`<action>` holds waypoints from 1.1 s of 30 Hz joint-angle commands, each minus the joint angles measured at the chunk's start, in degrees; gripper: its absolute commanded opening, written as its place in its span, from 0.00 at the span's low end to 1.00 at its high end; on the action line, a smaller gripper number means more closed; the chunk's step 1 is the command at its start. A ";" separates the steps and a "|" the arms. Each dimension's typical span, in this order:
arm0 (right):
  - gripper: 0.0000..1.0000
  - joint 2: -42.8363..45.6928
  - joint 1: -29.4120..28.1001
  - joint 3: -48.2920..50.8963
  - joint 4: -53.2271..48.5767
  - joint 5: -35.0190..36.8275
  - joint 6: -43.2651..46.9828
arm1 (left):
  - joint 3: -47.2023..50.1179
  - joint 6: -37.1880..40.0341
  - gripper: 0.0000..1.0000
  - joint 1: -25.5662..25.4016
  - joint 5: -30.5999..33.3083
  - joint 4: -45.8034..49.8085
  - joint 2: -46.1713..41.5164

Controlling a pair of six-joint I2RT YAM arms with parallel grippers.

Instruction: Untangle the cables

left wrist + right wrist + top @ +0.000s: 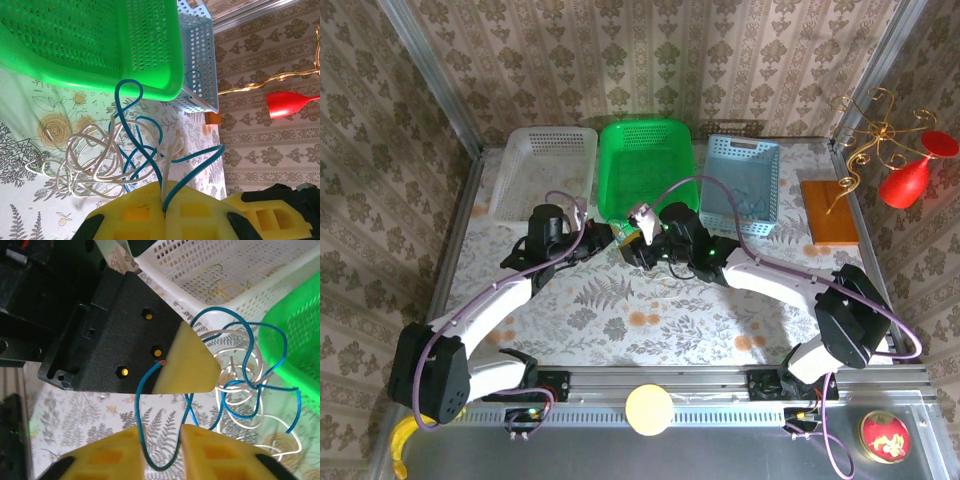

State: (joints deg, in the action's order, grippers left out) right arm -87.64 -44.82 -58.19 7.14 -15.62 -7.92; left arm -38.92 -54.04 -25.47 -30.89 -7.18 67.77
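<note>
The cables, one blue (129,81) and one cream (172,152), hang in tangled loops above the floral table in front of the green basket (100,45). My left gripper (165,200) is shut on both cords, which run up from the seam between its yellow fingers. In the right wrist view the blue cable (136,405) leaves the left gripper's yellow finger (187,360) and dips in a loop between my right gripper's (160,432) fingers. These stand a narrow gap apart, the loop touching both inner faces. Cream loops (235,424) lie beyond. Both grippers (620,242) meet mid-table.
Three baskets line the back: white (545,170), green (648,165), and blue (742,180). A wooden block (830,210) with a gold wire stand and a red glass (910,178) sits at the right. Some thin yellow wire lies in the white basket (220,285).
</note>
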 commanded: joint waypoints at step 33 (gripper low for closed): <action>0.00 14.45 4.92 -4.95 -8.86 -5.70 -10.54 | 11.61 34.45 0.81 -0.25 1.48 -6.71 -11.74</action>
State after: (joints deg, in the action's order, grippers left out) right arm -74.91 -40.12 -61.14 0.01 -20.21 -17.06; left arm -28.14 -28.21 -23.70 -30.13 -12.08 56.60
